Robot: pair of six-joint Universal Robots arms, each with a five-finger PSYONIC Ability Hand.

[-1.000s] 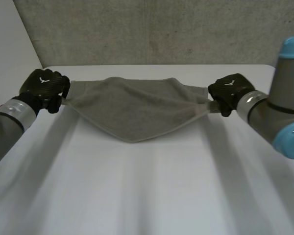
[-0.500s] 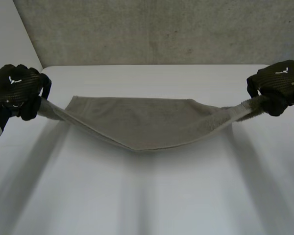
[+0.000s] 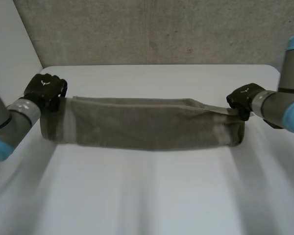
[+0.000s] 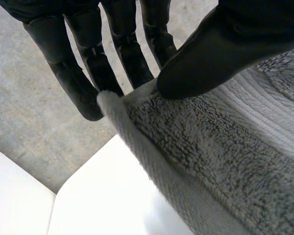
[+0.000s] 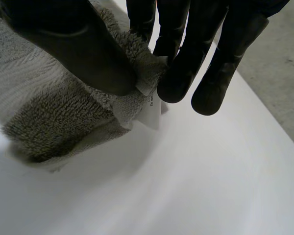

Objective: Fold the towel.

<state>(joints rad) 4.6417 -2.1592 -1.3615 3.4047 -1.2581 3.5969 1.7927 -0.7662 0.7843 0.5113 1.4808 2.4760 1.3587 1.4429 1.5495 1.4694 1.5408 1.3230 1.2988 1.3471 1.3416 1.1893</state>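
The towel (image 3: pixel 147 125) hangs as a long grey band across the far half of the white table (image 3: pixel 152 196), stretched between the two hands, with a fold running along its upper edge. The left hand (image 3: pixel 45 90) holds the towel's left end; in the left wrist view its thumb (image 4: pixel 220 49) presses the cloth's edge against its straight fingers (image 4: pixel 88 68), a firm pinch right at the corner. The right hand (image 3: pixel 245 99) holds the right end the same way, thumb on top and fingers behind, with the corner bunched between them. A small white label (image 5: pixel 152 110) hangs from that corner just beside the fingertips. In the right wrist view the towel's lower part lies on the table below the hand. A grey concrete wall (image 3: pixel 157 29) stands behind the table.
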